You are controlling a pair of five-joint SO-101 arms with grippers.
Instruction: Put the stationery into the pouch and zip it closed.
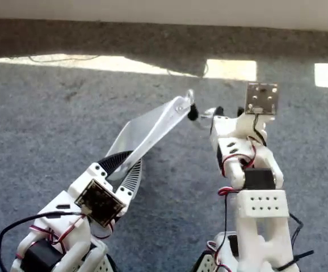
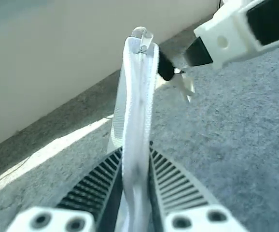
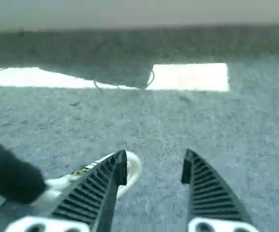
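A white translucent pouch [image 1: 152, 127] is lifted off the carpet, slanting up and to the right. My left gripper [image 1: 124, 169] is shut on its lower end. In the left wrist view the pouch [image 2: 137, 96] runs away from the left gripper [image 2: 136, 153] with its zipper facing the camera and the clear slider [image 2: 142, 36] at the far tip. A small black piece [image 1: 192, 113] hangs at that tip. My right gripper [image 1: 216, 113] stands open just right of it. Only carpet and the end of a white loop lie between the fingers of the right gripper [image 3: 155, 154], with the black piece [image 3: 9, 179] beside one finger. The pouch looks empty.
Grey carpet [image 1: 50, 124] covers the floor around both arms. A pale wall [image 1: 164, 11] runs along the far side, with bright sun patches [image 1: 229, 69] on the carpet below it. A thin cable [image 1: 50, 58] lies near the wall at far left.
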